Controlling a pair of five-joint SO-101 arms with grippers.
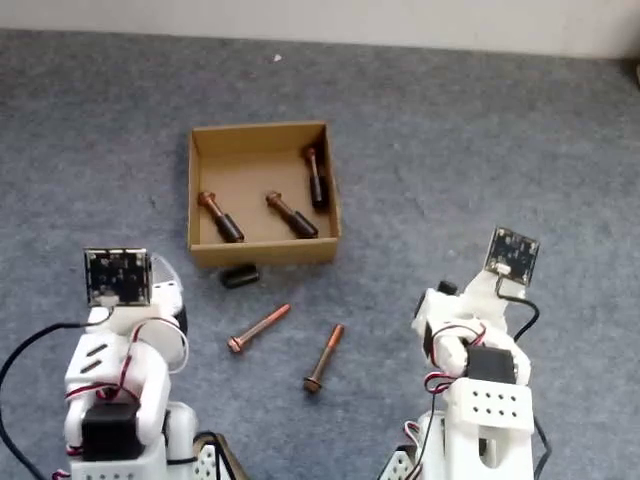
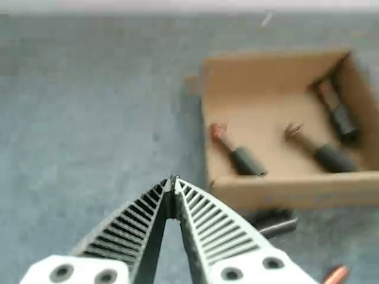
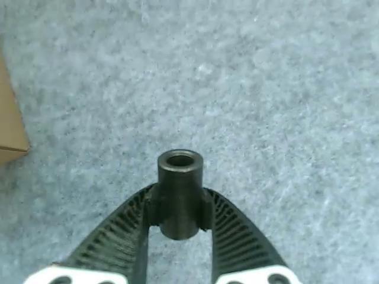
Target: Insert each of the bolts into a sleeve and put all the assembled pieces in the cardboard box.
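Grey mat covers the table. The cardboard box sits open toward the mat's far edge, left of centre.

Inside the box are three bolt-in-sleeve pieces:
- one by the near left corner
- one toward the near right corner
- one lying along the right wall

None of the three touches another.

Loose sleeve: black, lying on its side on the mat just outside the box's near wall, very close to it. Contact cannot be judged.

Loose bolts: two copper-coloured, on the mat nearer the arms than the box. One bolt lies diagonally, head toward the left arm. The second bolt is just right of it, head toward the near edge. The two are apart.

Left gripper: fingers together, tips meeting, nothing between them. It is over bare mat, on the near left side of the box.

Right gripper: fingers clamped on a second black sleeve, one finger on each side. The sleeve's open bore faces up toward the wrist camera. Bare mat lies beneath it, and the box is off to the side. The right arm stands at the mat's near right.
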